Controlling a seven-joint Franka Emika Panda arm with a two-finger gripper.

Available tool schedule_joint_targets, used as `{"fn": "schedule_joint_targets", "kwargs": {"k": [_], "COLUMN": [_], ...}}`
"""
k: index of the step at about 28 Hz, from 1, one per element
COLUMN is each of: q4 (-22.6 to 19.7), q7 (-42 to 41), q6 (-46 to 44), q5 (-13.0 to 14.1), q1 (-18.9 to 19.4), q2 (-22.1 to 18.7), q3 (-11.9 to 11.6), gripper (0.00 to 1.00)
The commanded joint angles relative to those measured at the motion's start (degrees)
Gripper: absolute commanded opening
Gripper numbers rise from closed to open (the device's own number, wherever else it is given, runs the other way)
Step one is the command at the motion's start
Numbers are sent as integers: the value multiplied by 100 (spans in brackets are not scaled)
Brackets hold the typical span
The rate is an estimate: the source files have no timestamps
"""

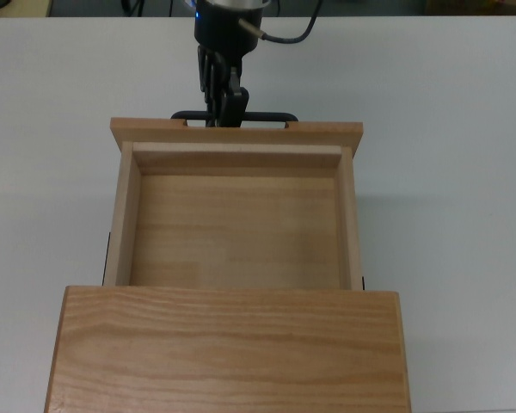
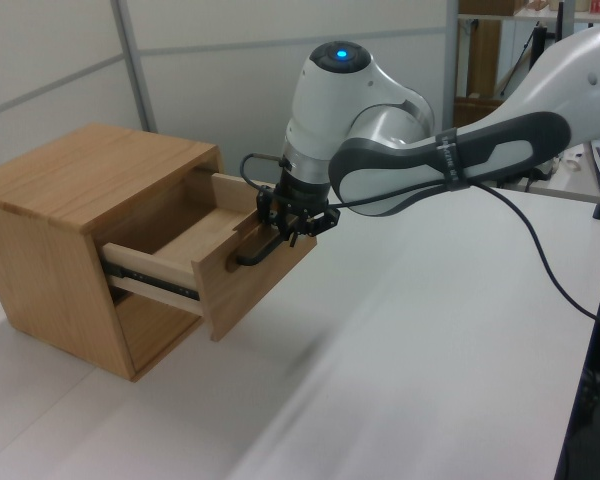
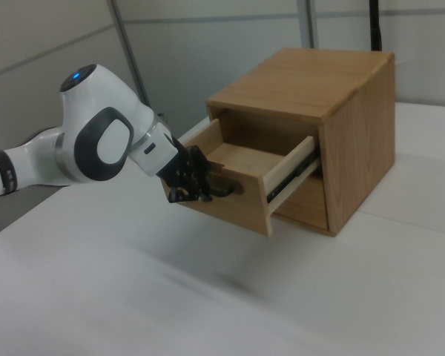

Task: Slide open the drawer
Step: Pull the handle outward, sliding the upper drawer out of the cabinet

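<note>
My gripper (image 1: 223, 110) is clamped on the black bar handle (image 1: 267, 115) of the drawer (image 1: 236, 219), which stands well out of the wooden cabinet (image 1: 228, 348).

Drawer (image 1: 236, 228): light wood, box-shaped tray, wider front panel at the top view's upper edge. Long black bar handle (image 1: 235, 115) mounted across the front panel, running parallel to it. State: pulled well out of the cabinet, most of the tray interior exposed in the top view; interior bare wood. Dark metal slide rail visible along its side in the left view. Drawer sits level, still carried in the upper opening, its front panel hanging above the desk.
</note>
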Motion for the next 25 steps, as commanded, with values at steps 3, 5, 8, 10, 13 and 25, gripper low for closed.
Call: {"fn": "schedule_joint_targets", "kwargs": {"k": [3, 5, 8, 10, 13, 25], "q4": [-563, -695, -774, -774, -766, -713], "q7": [-478, -487, -487, -487, -504, -1689], "q6": [-224, -224, -224, -233, -251, -628], "q5": [-3, -3, -3, 6, 76, 348], "q1": [211, 228, 281, 299, 299, 299], "q2": [-618, -724, -803, -820, -821, -820], "q3": [60, 59, 59, 51, 42, 24], "gripper": [0, 0, 0, 19, 76, 100]}}
